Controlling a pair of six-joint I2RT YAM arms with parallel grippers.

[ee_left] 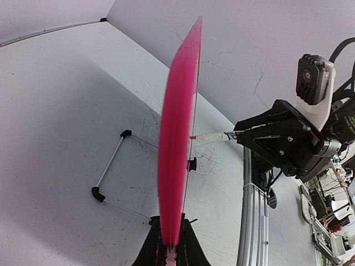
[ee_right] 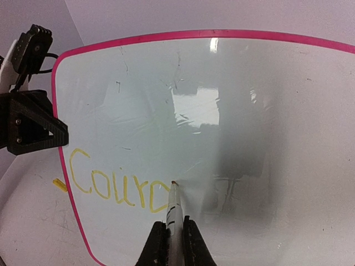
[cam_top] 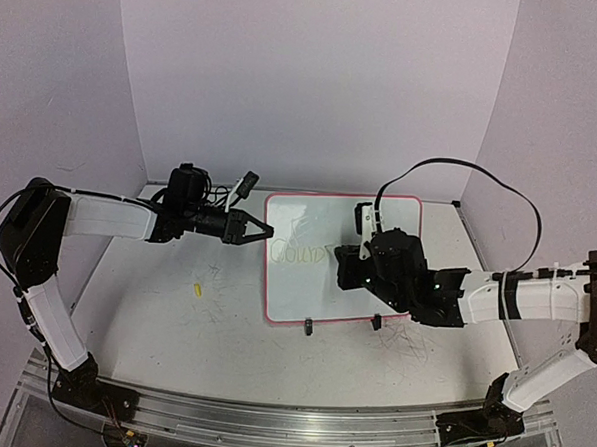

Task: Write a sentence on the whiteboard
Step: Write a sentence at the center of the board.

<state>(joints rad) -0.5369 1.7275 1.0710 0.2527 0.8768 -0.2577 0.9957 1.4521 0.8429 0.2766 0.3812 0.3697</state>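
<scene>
Left tool (cam_top: pixel 261 230) pinches whiteboard (cam_top: pixel 305 284) rim; board stands on table (cam_top: pixel 163 327), extending straight ahead of that tool. Right tool (ee_right: pixel 169 235) closed on marker (ee_right: pixel 173 205), tip touching board just ahead of its fingers, at end of sentence (ee_right: pixel 113 188), reading "Collid".

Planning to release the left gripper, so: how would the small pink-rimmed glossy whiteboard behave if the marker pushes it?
Probably tippy: the small pink-rimmed glossy whiteboard stands on edge on two black clip feet. Likely stiff: its edge looks straight in the left gripper. Its gloss suggests it may slide.
</scene>
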